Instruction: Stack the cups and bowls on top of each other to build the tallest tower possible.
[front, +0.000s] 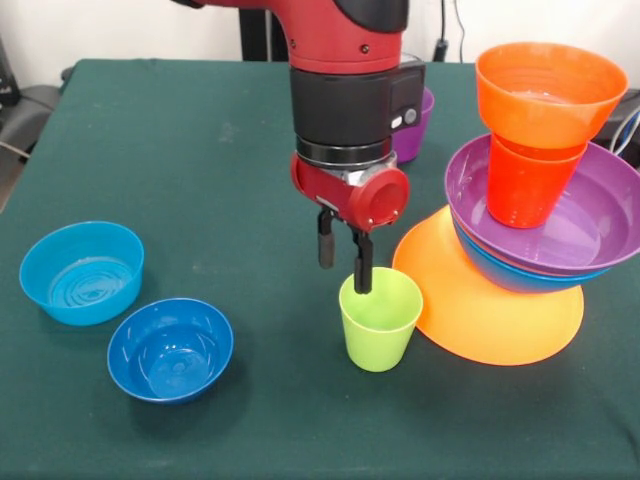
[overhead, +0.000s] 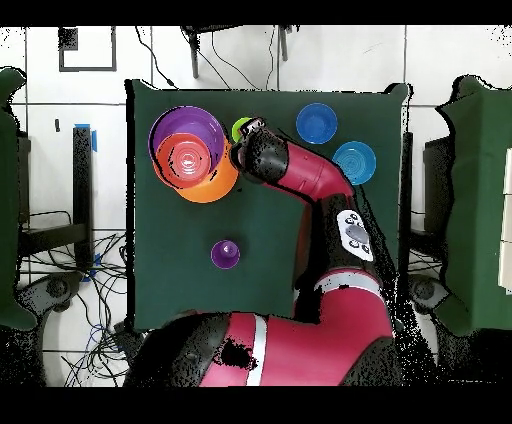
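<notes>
The red and black arm's gripper hangs directly over the upright lime green plastic cup, jaws parted, one finger seemingly inside the rim and one outside, gripping nothing yet, just beside the multicoloured bowl-and-cup tower.

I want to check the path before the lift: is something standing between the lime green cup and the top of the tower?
Nothing visible does. The end effector is already at the lime green cup, one finger inside its rim. The tower stands right beside it, its top orange bowl open.
</notes>
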